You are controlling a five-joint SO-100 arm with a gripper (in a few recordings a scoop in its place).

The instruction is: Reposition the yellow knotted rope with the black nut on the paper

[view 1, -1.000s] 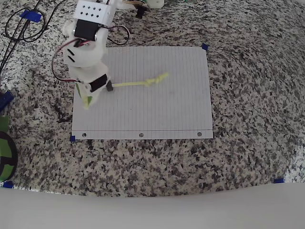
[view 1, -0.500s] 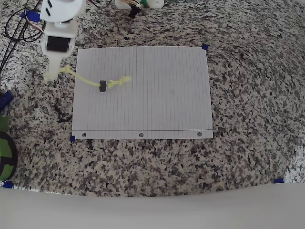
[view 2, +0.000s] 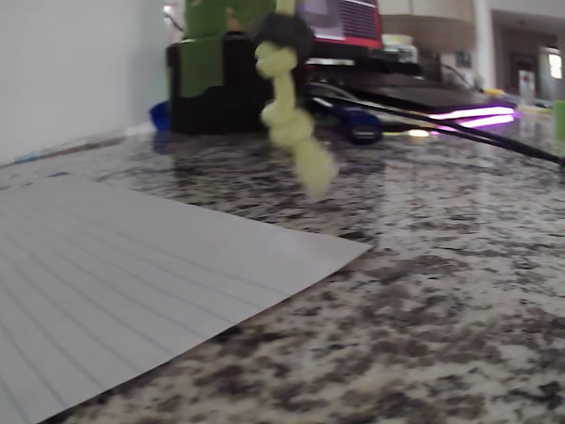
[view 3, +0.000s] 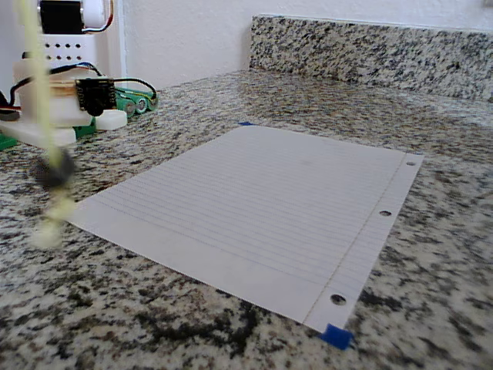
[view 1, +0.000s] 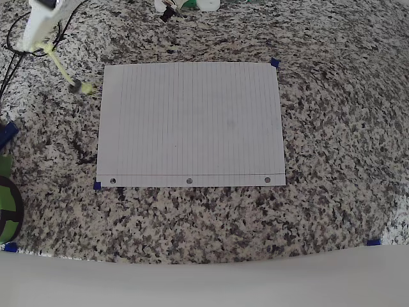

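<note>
1. The pincer (view 1: 39, 39) sits beyond the paper's (view 1: 192, 121) far-left corner in the overhead view, out over bare granite desk (view 1: 332, 211). Its jaws are pinched shut on the upper end of the yellow knotted rope (view 1: 61, 65).

2. The rope hangs clear of the desk. In the overhead view its long axis slants from the pincer down and right toward the paper's left edge. In the fixed view it reads as a near-vertical blurred strand (view 3: 37, 116), so it looks to be swinging.

3. The black nut (view 1: 76, 86) rides low on the rope, just outside the paper's left edge near the far-left corner. A short knotted tail hangs below it. In the fixed view the nut (view 3: 54, 171) hangs off the sheet's near-left corner. In the wrist view the nut (view 2: 281, 34) sits above the dangling knots (view 2: 294, 124), with the paper's corner below and to the right.

4. The relation that matters: the whole rope lies off the paper, and the sheet lies to the right of the pincer in the overhead view. I judge that the coming move is a carry rightward over the left edge, then a lowering.

5. The paper is bare, so any spot on it is free. Blue tape (view 1: 274, 62) pins two opposite corners. Black cables (view 1: 25, 35) lie close by the pincer on the side away from the paper.

6. Risk, as I judge it: a swinging tail may land askew or drag the sheet's edge.
</note>
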